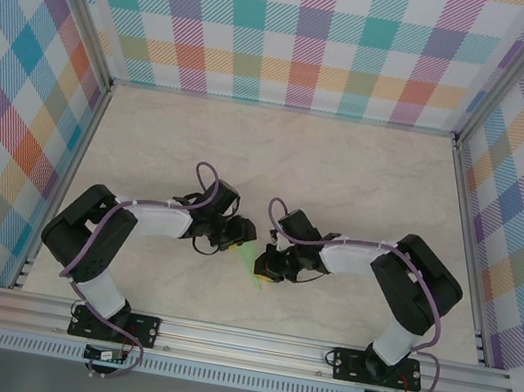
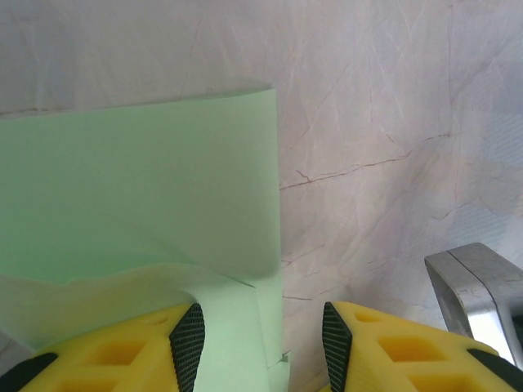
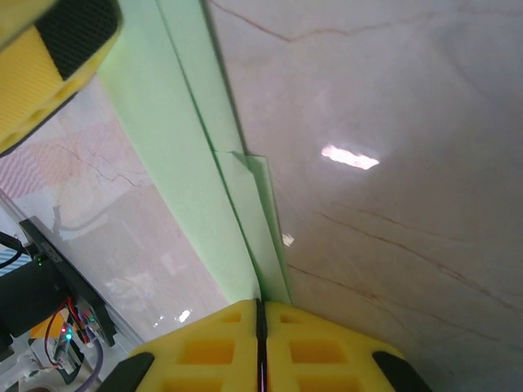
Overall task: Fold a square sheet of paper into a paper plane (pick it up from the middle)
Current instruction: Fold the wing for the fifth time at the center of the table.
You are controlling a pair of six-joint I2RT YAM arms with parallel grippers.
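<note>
The pale green sheet of paper [image 1: 252,255] is folded into long narrow layers and sits between my two grippers at the middle of the table. My right gripper [image 3: 260,307] is shut on one end of the folded paper [image 3: 184,155], whose layers run straight into the seam between its yellow fingers. My left gripper [image 2: 261,347] stands open. Part of the paper [image 2: 139,188] lies between and below its black pads [image 2: 188,343], curling up beside the left one and touching neither pad firmly. From above, the left gripper [image 1: 238,236] and right gripper [image 1: 270,263] almost meet.
The marble-patterned tabletop [image 1: 348,171] stretches behind the grippers to the checked walls [image 1: 309,42]. A yellow finger of the left gripper [image 3: 49,65] hangs close above the paper in the right wrist view. A grey metal part [image 2: 478,290] sits at the left wrist view's lower right.
</note>
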